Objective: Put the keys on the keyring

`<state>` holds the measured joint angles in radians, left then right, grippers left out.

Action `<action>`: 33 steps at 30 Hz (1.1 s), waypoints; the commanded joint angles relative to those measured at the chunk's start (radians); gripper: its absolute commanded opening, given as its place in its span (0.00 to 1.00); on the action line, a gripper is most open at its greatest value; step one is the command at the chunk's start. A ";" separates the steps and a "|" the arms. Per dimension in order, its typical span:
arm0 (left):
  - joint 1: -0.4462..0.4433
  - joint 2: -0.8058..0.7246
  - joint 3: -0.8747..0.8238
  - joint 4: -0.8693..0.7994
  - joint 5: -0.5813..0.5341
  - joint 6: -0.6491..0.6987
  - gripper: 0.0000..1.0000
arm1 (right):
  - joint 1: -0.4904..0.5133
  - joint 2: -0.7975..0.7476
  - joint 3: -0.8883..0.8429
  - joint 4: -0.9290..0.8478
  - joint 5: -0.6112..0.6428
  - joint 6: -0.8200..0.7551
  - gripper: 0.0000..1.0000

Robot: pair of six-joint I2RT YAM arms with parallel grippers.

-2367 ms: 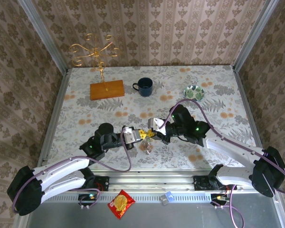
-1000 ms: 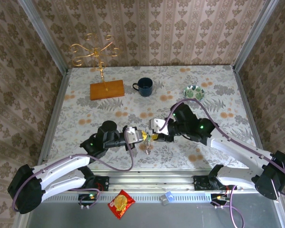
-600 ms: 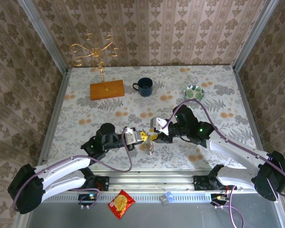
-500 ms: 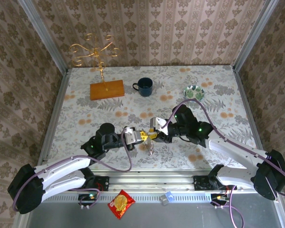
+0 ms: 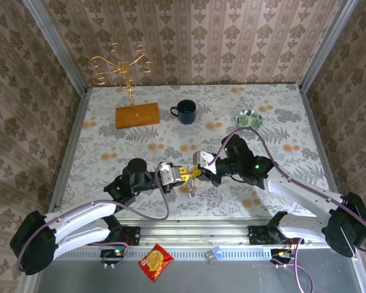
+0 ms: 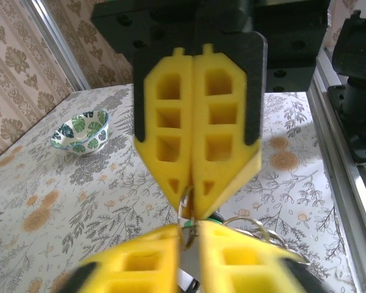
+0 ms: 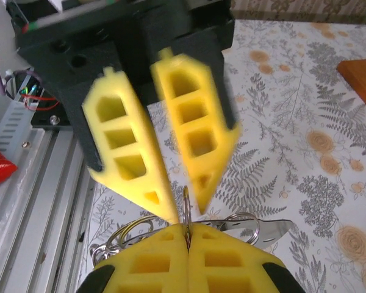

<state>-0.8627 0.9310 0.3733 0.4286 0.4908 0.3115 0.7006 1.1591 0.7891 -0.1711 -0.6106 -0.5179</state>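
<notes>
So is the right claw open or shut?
Shut: on the right claw, yellow pads meet, pinching a thin metal ring.

Right gripper (image 7: 187,227) — now clamped on keyring (image 7: 186,200)

Your bench (image 5: 104,140) lies open at frame left and right; mug (image 5: 185,111), bowl (image 5: 249,118) and gold stand (image 5: 137,115) block the top.

A thin metal keyring (image 7: 186,206) stands upright and edge-on, pinched between the right yellow foam fingers (image 7: 232,265). Loose wire rings (image 7: 129,235), a silver key blade (image 7: 274,228) and a green key head (image 6: 215,216) cluster just beside it.
</notes>
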 commanded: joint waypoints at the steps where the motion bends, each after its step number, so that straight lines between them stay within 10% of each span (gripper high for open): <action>1: -0.004 -0.023 0.039 -0.068 -0.018 0.030 0.24 | 0.000 0.008 0.069 -0.099 0.006 -0.045 0.00; 17: -0.015 0.049 0.157 -0.233 -0.021 0.133 0.16 | 0.128 0.123 0.307 -0.441 0.315 -0.218 0.00; 22: -0.017 0.048 0.159 -0.236 -0.023 0.140 0.00 | 0.132 0.091 0.275 -0.374 0.265 -0.201 0.00; 33: -0.016 -0.005 0.066 -0.090 -0.019 0.077 0.00 | -0.017 -0.048 0.040 -0.078 0.031 -0.011 0.35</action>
<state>-0.8764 0.9520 0.4702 0.2428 0.4641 0.4202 0.7097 1.1332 0.8803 -0.3653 -0.4644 -0.6071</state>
